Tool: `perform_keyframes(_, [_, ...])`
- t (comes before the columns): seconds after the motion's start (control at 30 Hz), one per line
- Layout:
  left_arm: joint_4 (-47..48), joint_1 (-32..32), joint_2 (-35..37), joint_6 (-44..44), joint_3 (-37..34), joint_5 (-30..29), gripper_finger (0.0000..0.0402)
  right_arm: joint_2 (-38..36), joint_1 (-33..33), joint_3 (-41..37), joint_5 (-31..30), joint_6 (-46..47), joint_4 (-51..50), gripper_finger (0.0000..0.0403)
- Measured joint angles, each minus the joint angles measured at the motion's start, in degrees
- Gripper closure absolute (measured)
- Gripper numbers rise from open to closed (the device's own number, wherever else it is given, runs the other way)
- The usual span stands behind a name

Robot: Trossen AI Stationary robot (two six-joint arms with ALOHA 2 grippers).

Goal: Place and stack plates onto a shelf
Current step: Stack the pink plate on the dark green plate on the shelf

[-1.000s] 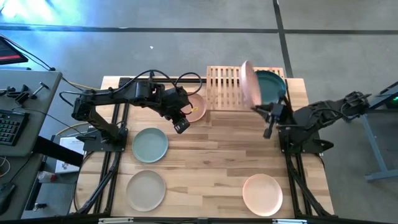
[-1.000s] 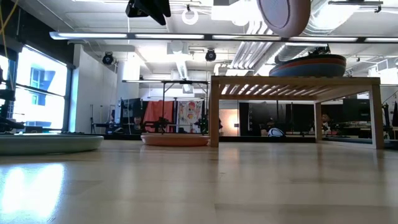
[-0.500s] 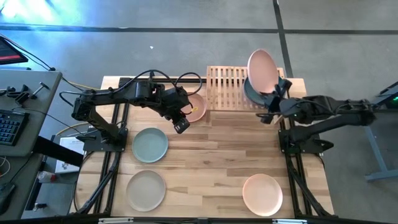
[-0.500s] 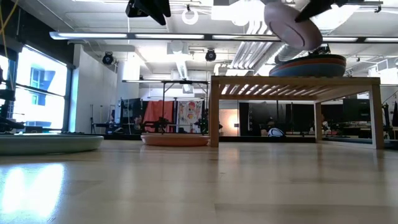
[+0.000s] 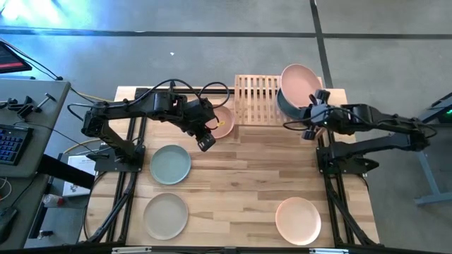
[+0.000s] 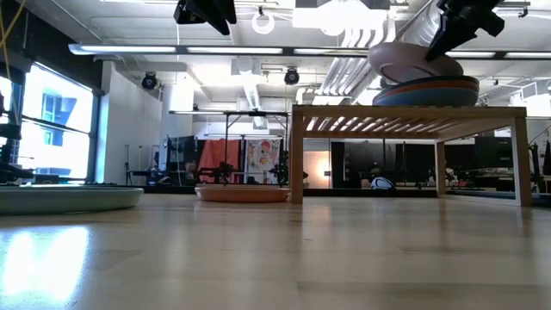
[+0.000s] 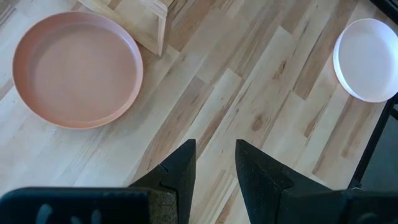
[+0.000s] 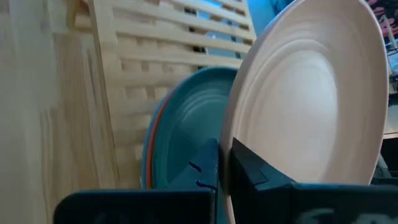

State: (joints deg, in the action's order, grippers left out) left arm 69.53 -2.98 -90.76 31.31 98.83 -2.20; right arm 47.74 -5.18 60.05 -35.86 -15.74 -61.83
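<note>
Plank-wood table [image 5: 240, 176] with two dark arms, seen from above and at table height. Right gripper [image 5: 311, 118] reaches over the right half of the slatted shelf [image 5: 254, 99]; its fingers are clamped on the rim of a pink plate [image 5: 300, 83], held tilted just above the stack [image 6: 426, 89] on the shelf. Whether the plate touches the stack cannot be told. In the right wrist view the stack's top plate is dark teal [image 8: 186, 140], with an orange rim [image 8: 153, 140] and a blue rim below it. Left gripper [image 5: 205, 140] hangs above the table near the peach plate [image 5: 221, 123], which lies just left of the shelf; its fingers [image 7: 180, 171] stand slightly apart with nothing between them. Remaining on the table: sage green plate [image 5: 170, 164], beige plate [image 5: 166, 215] and pale plate [image 5: 298, 220] near the front right.
</note>
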Motion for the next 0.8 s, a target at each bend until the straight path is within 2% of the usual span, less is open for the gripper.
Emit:
perform_keyframes(0.37, [-0.04, -0.07, 0.00, 0.00, 0.00, -0.22, 0.0300, 4.48, -4.45, 0.00, 1.90, -4.78, -2.35, 0.0403])
perform_keyframes(0.57, [-0.05, -0.07, 0.00, 0.00, 0.00, -0.24, 0.0300, 8.42, -4.73, 0.00, 1.84, -5.34, -5.19, 0.0403])
perform_keyframes(0.8, [-0.08, -0.07, 0.00, 0.00, 0.00, -0.24, 0.0300, 9.59, -4.71, 0.44, 0.95, -3.59, -7.43, 0.0403])
